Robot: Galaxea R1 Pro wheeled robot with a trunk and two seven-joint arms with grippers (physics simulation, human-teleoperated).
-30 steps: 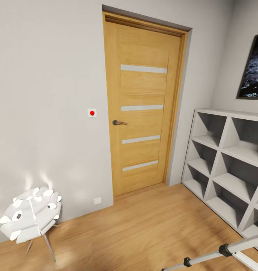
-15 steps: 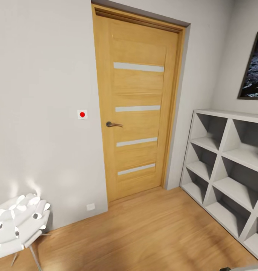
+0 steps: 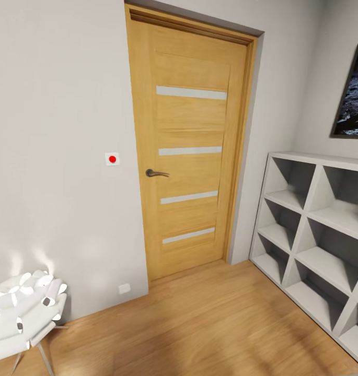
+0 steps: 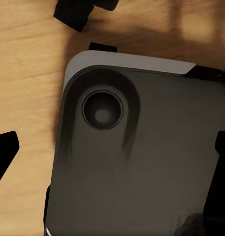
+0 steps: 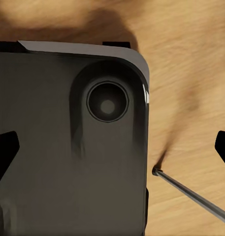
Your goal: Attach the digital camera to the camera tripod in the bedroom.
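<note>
Head view: bedroom's (image 3: 53,104) oak door (image 3: 192,151) w/ pale stripes; pincer states can't tell.

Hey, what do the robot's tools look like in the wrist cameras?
The left tool and right tool look alike: each has two plain matte black fingers ending in angled, wedge-shaped tips. I see no cables, stripes or markings on them.

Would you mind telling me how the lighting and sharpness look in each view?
Head view: soft, even light, a bright glow on the wall above the white lamp, a crisp door. Left wrist view: the dark robot base is sharp, with blurred shadows on the wood floor. Right wrist view: smeared shadows on the floor around a thin metal rod.
</note>
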